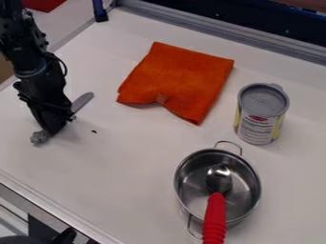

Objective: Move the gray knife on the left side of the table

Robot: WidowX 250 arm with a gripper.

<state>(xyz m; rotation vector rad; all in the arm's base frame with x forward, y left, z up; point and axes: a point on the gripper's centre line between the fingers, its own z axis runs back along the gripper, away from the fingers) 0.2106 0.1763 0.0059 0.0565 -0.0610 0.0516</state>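
Red-handled spoon (215, 217) rests in the steel pot (191, 178). Gray knife (83, 101) lies at table (121, 164) left, gripper (52, 132) down across its middle. Contact hidden; can't tell if it's clamped or wide. Risk: knife pivots or drops on lift, caused by a shallow or off-balance grip.

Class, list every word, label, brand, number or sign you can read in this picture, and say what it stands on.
No text is legible.
Can: its label has a red mark and lines of print, too small to read.
I make out no other print.
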